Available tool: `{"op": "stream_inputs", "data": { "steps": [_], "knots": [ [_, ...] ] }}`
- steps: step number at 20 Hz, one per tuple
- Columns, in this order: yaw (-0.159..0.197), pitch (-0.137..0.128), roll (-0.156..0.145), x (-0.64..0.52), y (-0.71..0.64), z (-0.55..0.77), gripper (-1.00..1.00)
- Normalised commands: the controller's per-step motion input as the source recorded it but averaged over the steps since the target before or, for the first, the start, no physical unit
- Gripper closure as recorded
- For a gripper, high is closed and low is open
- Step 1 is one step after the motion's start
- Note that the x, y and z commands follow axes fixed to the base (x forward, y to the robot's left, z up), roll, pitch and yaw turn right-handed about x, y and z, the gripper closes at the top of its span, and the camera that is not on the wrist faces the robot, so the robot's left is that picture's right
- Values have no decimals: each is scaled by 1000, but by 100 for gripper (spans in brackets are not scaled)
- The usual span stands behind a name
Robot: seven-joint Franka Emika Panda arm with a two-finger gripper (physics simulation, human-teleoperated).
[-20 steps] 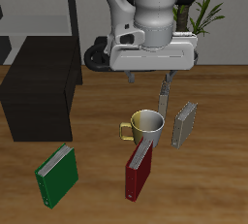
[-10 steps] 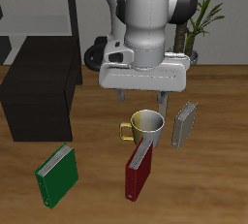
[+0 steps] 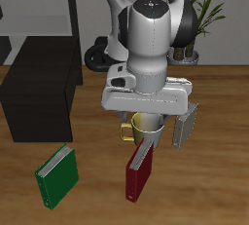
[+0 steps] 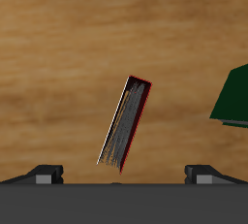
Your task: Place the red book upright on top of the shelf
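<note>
Grasp not yet made: fingers (image 4: 124,174) spread apart above red book (image 3: 140,173), standing near surface (image 3: 214,190) front edge. Remaining: grip, lift, set upright on shelf (image 3: 41,97).

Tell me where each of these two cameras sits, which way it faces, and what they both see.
Exterior view: in front of and above the table, facing the robot's base; shows the arm, gripper, mug, shelf.
Wrist view: on the gripper, looking down at the table; both fingertips show.
Shared: the red book and green book.
</note>
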Motion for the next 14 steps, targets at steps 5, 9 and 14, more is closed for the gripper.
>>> {"op": "stream_inputs", "data": {
  "steps": [5, 9, 14],
  "knots": [
    [-40, -35, -20, 114, -69, -350, -100],
    [-22, 11, 2, 88, 14, -397, -100],
    [-39, 28, -13, 105, -46, -350, -100]
  ]
}}
